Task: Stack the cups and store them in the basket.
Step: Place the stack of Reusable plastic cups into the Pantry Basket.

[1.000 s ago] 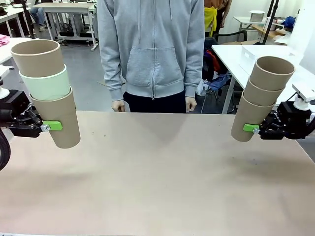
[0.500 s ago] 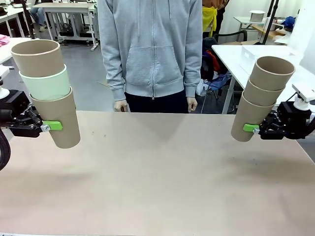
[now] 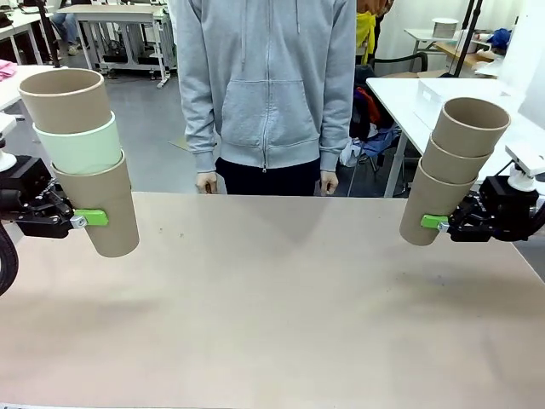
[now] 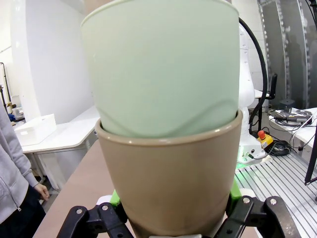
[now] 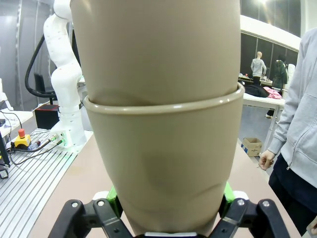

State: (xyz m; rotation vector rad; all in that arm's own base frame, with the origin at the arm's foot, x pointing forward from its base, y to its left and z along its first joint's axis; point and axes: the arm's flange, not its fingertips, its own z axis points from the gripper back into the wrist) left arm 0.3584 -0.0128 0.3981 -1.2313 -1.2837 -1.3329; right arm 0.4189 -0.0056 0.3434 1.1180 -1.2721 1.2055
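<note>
My left gripper (image 3: 85, 219) is shut on the bottom brown cup (image 3: 100, 209) of a three-cup stack held above the table's left side; a mint green cup (image 3: 81, 145) sits in it, and another brown cup (image 3: 66, 98) on top. In the left wrist view the green cup (image 4: 163, 64) rises out of the brown cup (image 4: 168, 178). My right gripper (image 3: 436, 222) is shut on the lowest of three nested brown cups (image 3: 451, 175), tilted, over the table's right side; the right wrist view shows that stack (image 5: 158, 163) up close. The basket is out of view.
A person in a grey hoodie (image 3: 264, 77) stands at the far edge, hands (image 3: 206, 181) hanging at their sides. The bare tan table (image 3: 272, 298) stretches between my two arms. A white table (image 3: 409, 89) stands at the back right.
Both arms and their cup stacks hold still. The person has shifted slightly at the far edge.
</note>
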